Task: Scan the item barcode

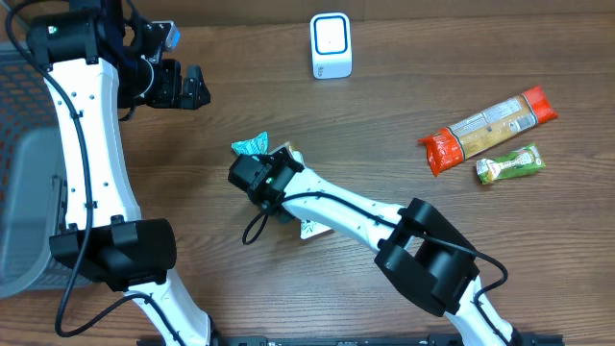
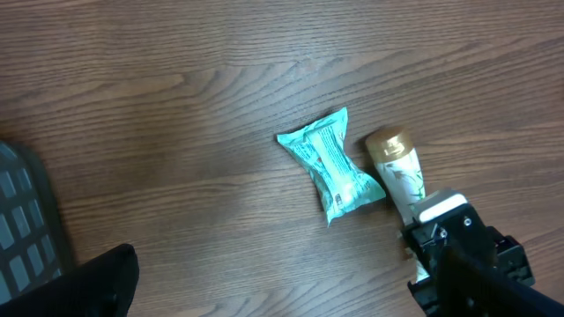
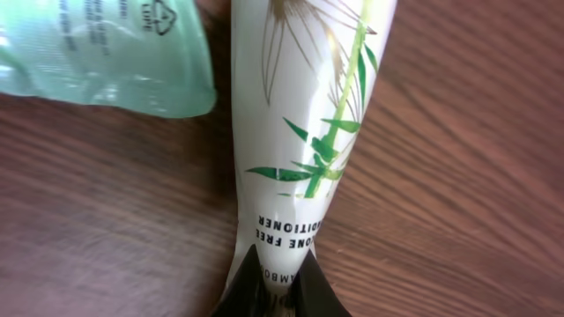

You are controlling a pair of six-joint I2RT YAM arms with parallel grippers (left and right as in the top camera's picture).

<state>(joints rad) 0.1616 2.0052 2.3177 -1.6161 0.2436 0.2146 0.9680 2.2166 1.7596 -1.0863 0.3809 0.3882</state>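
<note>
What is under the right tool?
A white tube with a bamboo print lies on the wooden table, its middle pinched in the right tool. That part and the tube's underside are covered; no barcode shows.

The tube lay flat near the middle of the worktop, white with green bamboo leaves printed along it and a gold cap at one end. Its middle was pinched between the closed jaws of the right gripper. The scanner, a small white box, stood upright at the far edge, well apart.
</note>
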